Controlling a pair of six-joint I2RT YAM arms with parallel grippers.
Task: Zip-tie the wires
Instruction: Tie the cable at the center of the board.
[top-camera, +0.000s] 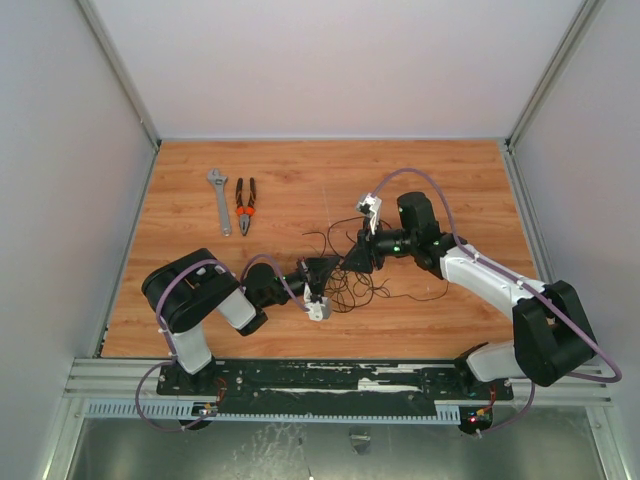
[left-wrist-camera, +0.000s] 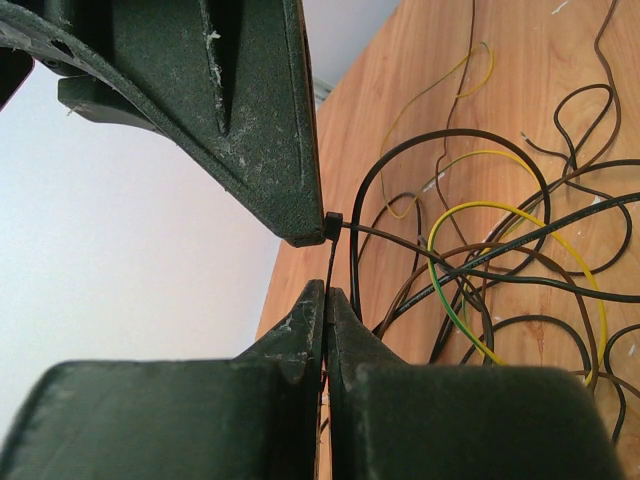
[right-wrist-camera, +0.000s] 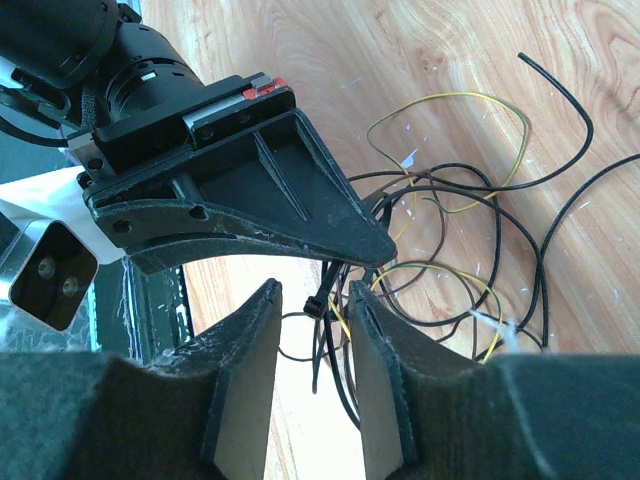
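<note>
The wires (top-camera: 350, 283) lie in a loose tangle of black, brown and yellow-green loops at the table's middle (left-wrist-camera: 500, 270) (right-wrist-camera: 450, 200). My left gripper (left-wrist-camera: 327, 292) is shut on the zip tie (left-wrist-camera: 331, 262), whose thin black strip rises from between its fingers to its square head (left-wrist-camera: 333, 221). In the top view the left gripper (top-camera: 318, 274) meets the right gripper (top-camera: 357, 256) over the tangle. My right gripper (right-wrist-camera: 315, 288) stands open, its fingers on either side of the zip tie's head (right-wrist-camera: 318, 303) with a gap on both sides. A few wire strands hang below the head.
A grey wrench (top-camera: 218, 200) and orange-handled pliers (top-camera: 245, 205) lie at the far left of the wooden table (top-camera: 470, 190). White walls enclose the table on three sides. A metal rail (top-camera: 330, 385) runs along the near edge.
</note>
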